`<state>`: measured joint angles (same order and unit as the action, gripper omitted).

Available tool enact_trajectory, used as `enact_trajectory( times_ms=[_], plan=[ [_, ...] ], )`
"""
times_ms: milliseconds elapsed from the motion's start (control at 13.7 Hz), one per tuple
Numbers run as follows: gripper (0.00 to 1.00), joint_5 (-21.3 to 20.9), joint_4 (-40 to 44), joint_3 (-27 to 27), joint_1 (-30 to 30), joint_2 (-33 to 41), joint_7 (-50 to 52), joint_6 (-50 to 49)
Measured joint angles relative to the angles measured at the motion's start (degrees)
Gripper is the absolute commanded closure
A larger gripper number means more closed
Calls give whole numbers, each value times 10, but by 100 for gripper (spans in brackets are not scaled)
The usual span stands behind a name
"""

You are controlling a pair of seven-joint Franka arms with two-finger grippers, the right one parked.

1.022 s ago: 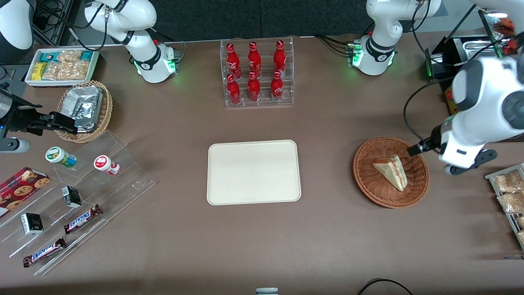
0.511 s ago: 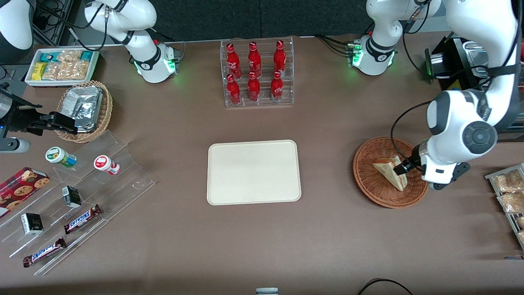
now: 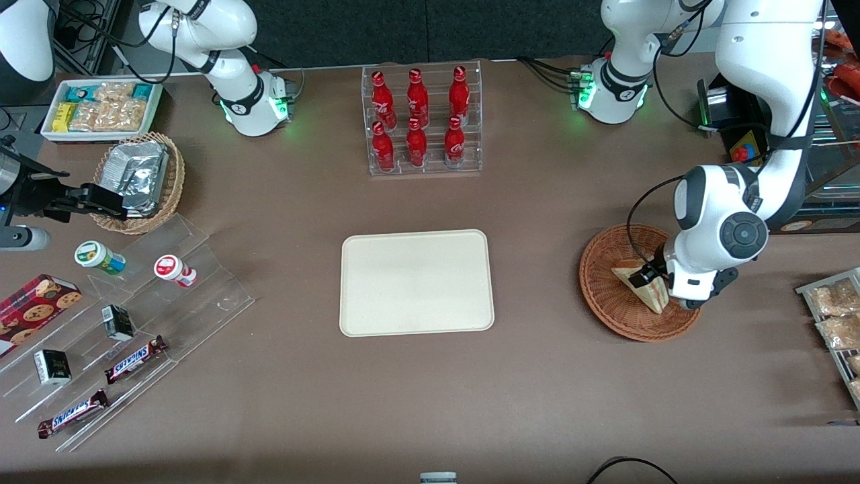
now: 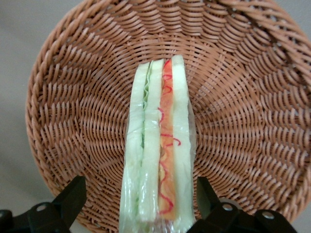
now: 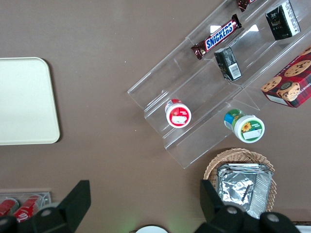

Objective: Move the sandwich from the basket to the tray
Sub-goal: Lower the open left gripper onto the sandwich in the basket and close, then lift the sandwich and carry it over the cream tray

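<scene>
The sandwich [image 3: 631,274] [image 4: 158,145], a wrapped pale wedge with red and green filling, lies in the reddish-brown wicker basket [image 3: 608,306] [image 4: 73,121] toward the working arm's end of the table. My gripper [image 3: 650,277] [image 4: 140,192] hangs low over the sandwich's wide end. It is open, with one black finger [image 4: 73,196] on each side of the wedge and a gap between each finger and the wrap. The cream tray [image 3: 416,282] [image 5: 24,102] sits bare at the table's middle, apart from the basket.
A clear rack of red bottles [image 3: 422,121] stands farther from the front camera than the tray. A rack of snack packets [image 3: 833,316] lies beside the basket. At the parked arm's end are a stepped acrylic shelf [image 3: 134,316] and a tan foil-packet basket [image 3: 138,178].
The arm has swung from the basket's outer rim inward and down, bringing the gripper over the sandwich. The sandwich and basket have not moved.
</scene>
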<state>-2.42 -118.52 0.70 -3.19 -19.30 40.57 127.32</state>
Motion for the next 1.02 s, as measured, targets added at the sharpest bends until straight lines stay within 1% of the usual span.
enact_trajectory(
  times_ms=[73,146,219,438,657,803,1022],
  plan=[
    [47,0,-3,0,0,-4,0,10],
    [78,0,-7,0,0,-9,0,22],
    [87,0,-10,0,0,-15,1,33],
    [92,0,-9,0,0,-22,11,44],
    [92,0,11,2,-2,-16,18,34],
    [92,0,55,7,-14,0,21,-30],
    [91,5,183,11,-73,18,66,-201]
  ],
)
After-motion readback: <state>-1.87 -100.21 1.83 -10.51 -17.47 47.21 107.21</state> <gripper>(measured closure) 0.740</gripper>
